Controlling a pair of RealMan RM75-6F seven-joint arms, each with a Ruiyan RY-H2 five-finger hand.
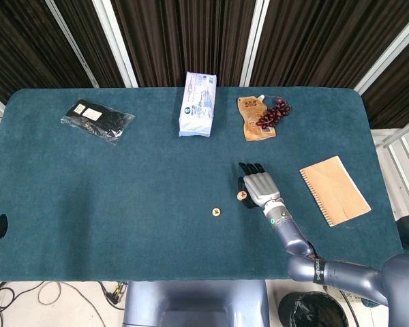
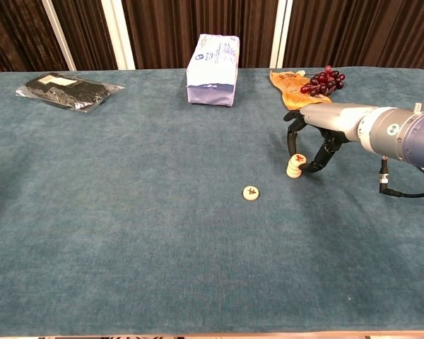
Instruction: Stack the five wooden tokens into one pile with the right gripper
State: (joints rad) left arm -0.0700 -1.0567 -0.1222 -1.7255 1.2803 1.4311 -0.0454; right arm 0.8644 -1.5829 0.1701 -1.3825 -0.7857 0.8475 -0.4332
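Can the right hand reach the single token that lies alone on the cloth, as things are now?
Probably yes. The lone token lies flat on open cloth, a short way from the right hand, which stands over the small pile. Nothing lies between them.

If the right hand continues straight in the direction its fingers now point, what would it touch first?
The right hand points toward the table's far edge. Its line seems to lead to the tan pouch with the grapes lying on it. The token pile sits beside the hand, not ahead. Depth is uncertain.
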